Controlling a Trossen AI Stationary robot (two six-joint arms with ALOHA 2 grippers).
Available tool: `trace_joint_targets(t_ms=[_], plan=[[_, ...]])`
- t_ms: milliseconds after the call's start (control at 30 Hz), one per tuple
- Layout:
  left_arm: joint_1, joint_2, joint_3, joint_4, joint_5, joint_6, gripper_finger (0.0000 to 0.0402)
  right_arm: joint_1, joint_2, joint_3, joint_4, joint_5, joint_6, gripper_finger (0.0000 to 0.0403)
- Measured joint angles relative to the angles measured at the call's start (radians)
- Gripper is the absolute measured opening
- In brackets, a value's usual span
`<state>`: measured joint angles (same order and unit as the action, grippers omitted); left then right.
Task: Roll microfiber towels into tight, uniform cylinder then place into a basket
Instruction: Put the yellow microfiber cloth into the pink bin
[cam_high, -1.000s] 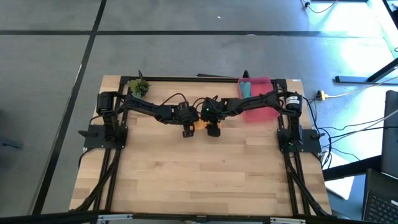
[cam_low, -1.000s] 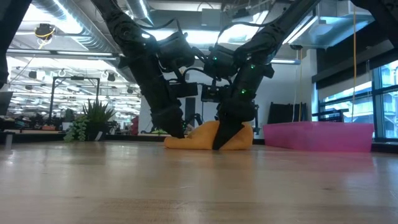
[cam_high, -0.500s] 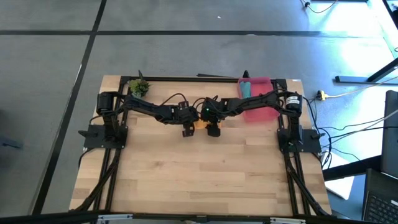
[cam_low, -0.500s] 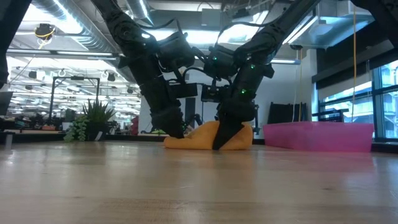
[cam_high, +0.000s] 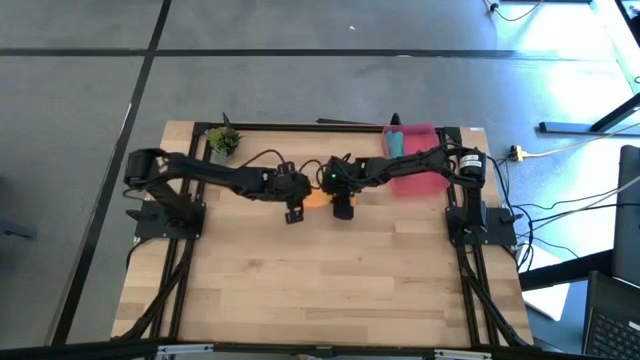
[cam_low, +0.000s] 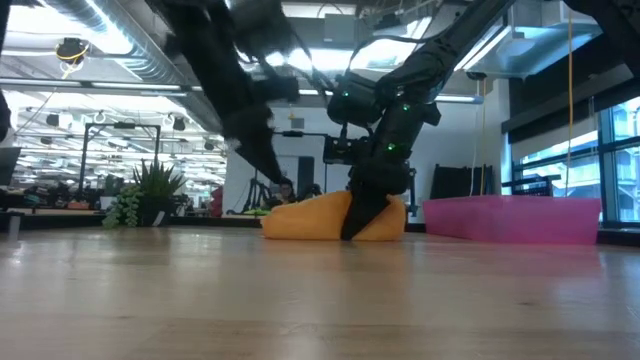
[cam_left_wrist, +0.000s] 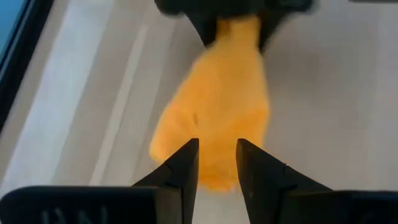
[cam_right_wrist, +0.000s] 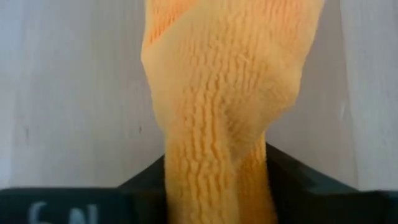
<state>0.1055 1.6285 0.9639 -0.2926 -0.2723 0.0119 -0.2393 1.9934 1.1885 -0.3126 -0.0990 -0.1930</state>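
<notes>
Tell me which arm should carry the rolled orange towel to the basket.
Right. The right gripper is closing on the orange towel and is nearer the basket. The left gripper has let go, fingers slightly apart, lifted clear.

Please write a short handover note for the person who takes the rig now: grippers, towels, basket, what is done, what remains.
Right gripper: closing on the orange towel at the table's far middle.
Left gripper: open, holding nothing, raised just off the towel's other end.
Teal towel: already in the pink basket, far right.
Done: teal towel placed.
Left: the orange towel lies bunched, not a tight roll; finish rolling and put it in the basket.
</notes>
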Motion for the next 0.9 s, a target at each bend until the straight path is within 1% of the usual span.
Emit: trace_joint_targets(t_ms=[167, 367, 500, 600, 633, 700, 800, 900], plan=[[-0.056, -0.105, 0.0, -0.149, -0.014, -0.061, 0.01, 0.0, 0.0, 0.0, 0.0, 0.003, 0.006, 0.0101], [-0.148, -0.216, 0.0, -0.267, -0.091, -0.179, 0.01, -0.003, 0.0, 0.0, 0.001, 0.004, 0.048, 0.0036], [-0.216, -0.27, 0.0, -0.328, -0.146, -0.263, 0.01, -0.01, -0.017, -0.003, 0.002, 0.0, 0.085, 0.0031], [-0.268, -0.294, 0.0, -0.371, -0.176, -0.312, 0.01, -0.016, -0.058, -0.009, -0.028, 0.002, 0.108, 0.0031], [-0.282, -0.298, 0.0, -0.376, -0.18, -0.323, 0.01, -0.018, -0.079, -0.008, -0.033, 0.017, 0.112, 0.0031], [-0.308, -0.303, 0.0, -0.407, -0.182, -0.35, 0.01, -0.018, -0.128, -0.005, -0.05, 0.081, 0.134, 0.0031], [-0.337, -0.304, 0.0, -0.415, -0.184, -0.387, 0.01, -0.021, -0.2, -0.004, -0.115, 0.18, 0.166, 0.0031], [-0.361, -0.304, 0.0, -0.414, -0.207, -0.403, 0.01, -0.028, -0.29, -0.004, -0.187, 0.273, 0.226, 0.0031]])
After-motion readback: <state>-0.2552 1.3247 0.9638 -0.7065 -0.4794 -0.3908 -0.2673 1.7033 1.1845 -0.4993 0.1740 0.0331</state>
